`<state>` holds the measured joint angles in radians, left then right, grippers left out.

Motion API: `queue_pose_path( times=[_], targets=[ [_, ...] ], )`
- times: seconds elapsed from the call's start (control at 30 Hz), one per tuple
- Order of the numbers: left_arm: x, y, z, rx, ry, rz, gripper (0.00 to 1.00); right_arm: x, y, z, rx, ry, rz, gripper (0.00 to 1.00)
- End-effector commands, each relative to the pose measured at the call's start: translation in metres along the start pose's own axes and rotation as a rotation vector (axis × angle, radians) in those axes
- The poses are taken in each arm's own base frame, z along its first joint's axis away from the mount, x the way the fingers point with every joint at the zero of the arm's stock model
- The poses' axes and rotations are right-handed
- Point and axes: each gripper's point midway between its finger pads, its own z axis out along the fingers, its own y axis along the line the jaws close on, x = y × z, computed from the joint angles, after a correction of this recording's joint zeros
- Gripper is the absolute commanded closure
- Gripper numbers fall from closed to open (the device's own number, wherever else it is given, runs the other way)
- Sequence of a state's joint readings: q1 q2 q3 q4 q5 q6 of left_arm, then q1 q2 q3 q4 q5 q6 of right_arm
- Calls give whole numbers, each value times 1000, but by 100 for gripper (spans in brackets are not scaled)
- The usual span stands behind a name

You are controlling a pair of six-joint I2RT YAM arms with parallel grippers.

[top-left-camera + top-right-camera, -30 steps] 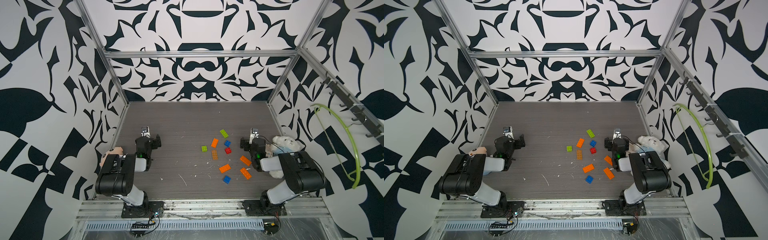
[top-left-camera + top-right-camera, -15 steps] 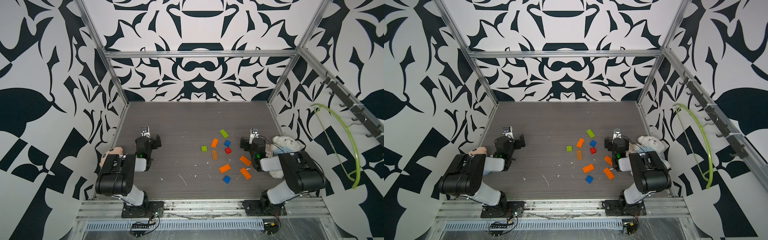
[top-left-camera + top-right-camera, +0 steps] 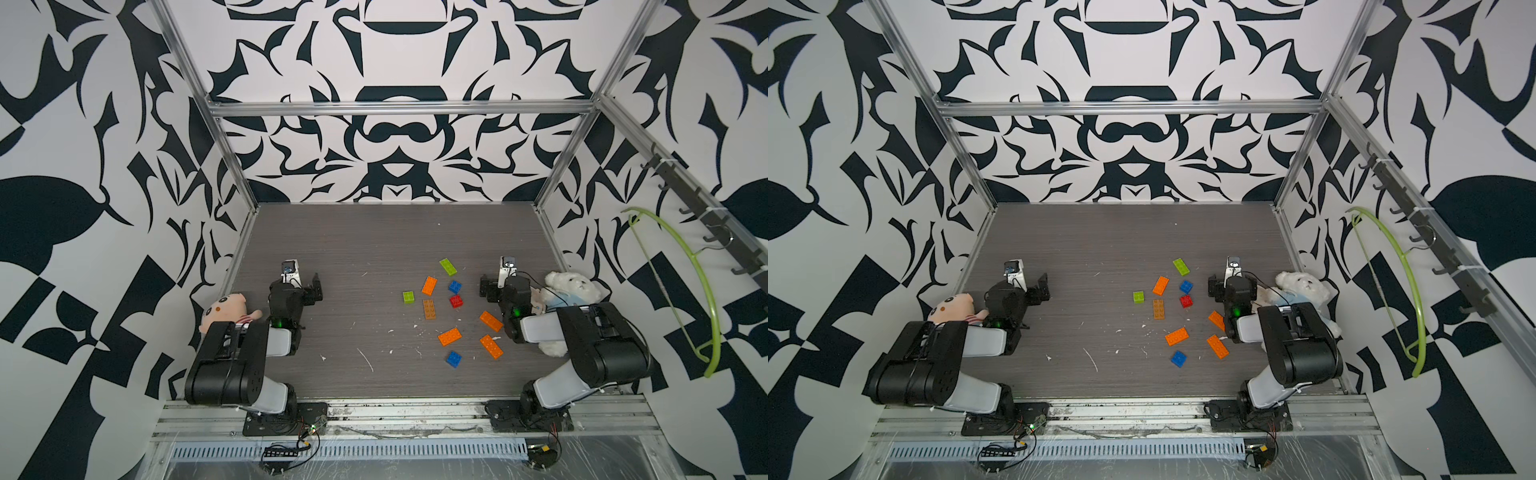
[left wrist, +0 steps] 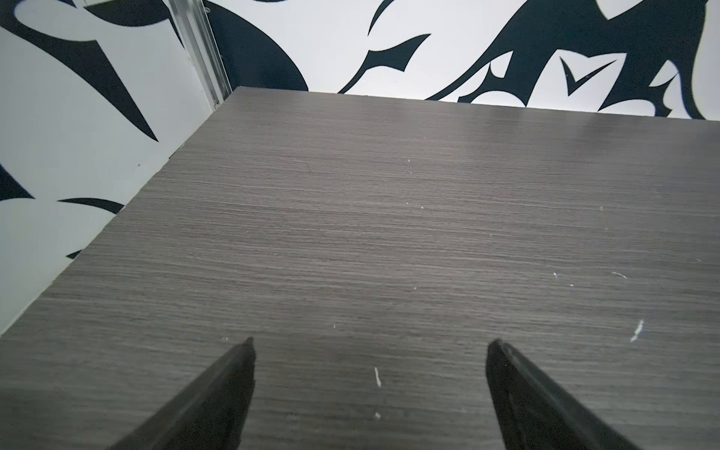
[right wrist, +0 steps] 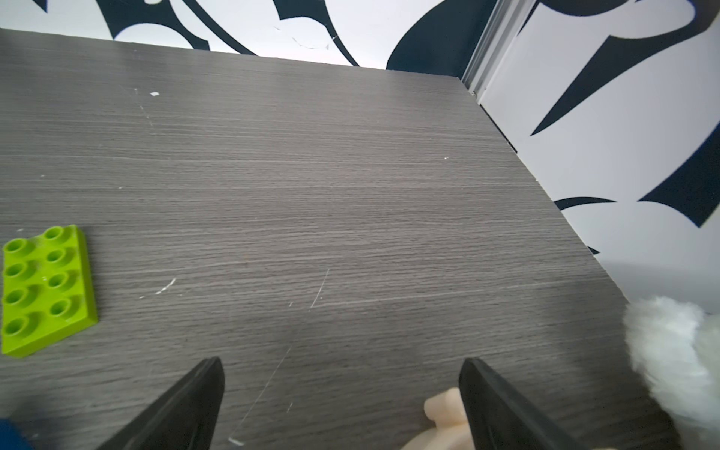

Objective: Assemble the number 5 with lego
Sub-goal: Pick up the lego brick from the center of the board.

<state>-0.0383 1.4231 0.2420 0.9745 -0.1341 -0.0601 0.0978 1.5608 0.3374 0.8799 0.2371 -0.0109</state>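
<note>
Grey wood-grain surface [image 3: 374,249] fills the floor of a cell walled in black-and-white patterned panels. From my console I see the small studded plastic lego bricks [image 3: 449,336] scattered on the right half of it, lying flat and apart from one another. Among them are five orange oblongs, a lime green oblong [image 3: 448,267] farthest back, a small lime green square [image 3: 408,297], two blue squares and a red square [image 3: 456,301].

The left end effector [image 4: 370,345] has its fingers spread wide apart over bare surface, well away from the bricks. The right end effector [image 5: 342,361] is spread just as wide, low over the surface, with the lime green oblong off to one side of it.

A pink plush toy [image 3: 220,311] sits beside the left arm by the wall. A white plush bear [image 3: 573,286] sits just beside the right arm.
</note>
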Motion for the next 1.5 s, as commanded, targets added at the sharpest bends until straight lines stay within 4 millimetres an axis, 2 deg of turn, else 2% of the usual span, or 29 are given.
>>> queue_pose_path(
  times=[0.0,0.13,0.33,0.43,0.5,0.63,0.7,0.93,1.03,1.1,1.47],
  targets=[
    [-20,4,-7,-17,-51,-16,1,-17,4,-5,-24,-61,-4,0],
    [-23,6,-9,-35,-18,-39,1,-22,3,-7,-28,-65,-4,0],
    [-59,11,-28,-66,-56,-139,1,-36,0,-21,-21,38,5,0],
    [-76,7,-39,-44,-41,-203,1,-44,-4,-33,-12,84,47,0],
    [-83,8,-48,-53,-23,-272,1,-53,3,-44,-63,112,89,0],
    [-78,21,-69,-148,54,-414,1,-70,11,-61,-107,230,300,0],
    [-69,25,-78,-175,79,-506,1,-70,26,-69,-188,300,335,0],
    [-59,-20,-92,68,205,-555,1,-66,56,-92,-368,385,426,1],
    [-56,-42,-92,184,266,-596,1,-60,76,-101,-483,471,436,11],
    [-51,-57,-91,258,328,-614,1,-57,87,-105,-537,504,466,14],
    [-21,-97,-96,350,548,-528,1,-44,88,-118,-505,563,510,20]
  ],
)
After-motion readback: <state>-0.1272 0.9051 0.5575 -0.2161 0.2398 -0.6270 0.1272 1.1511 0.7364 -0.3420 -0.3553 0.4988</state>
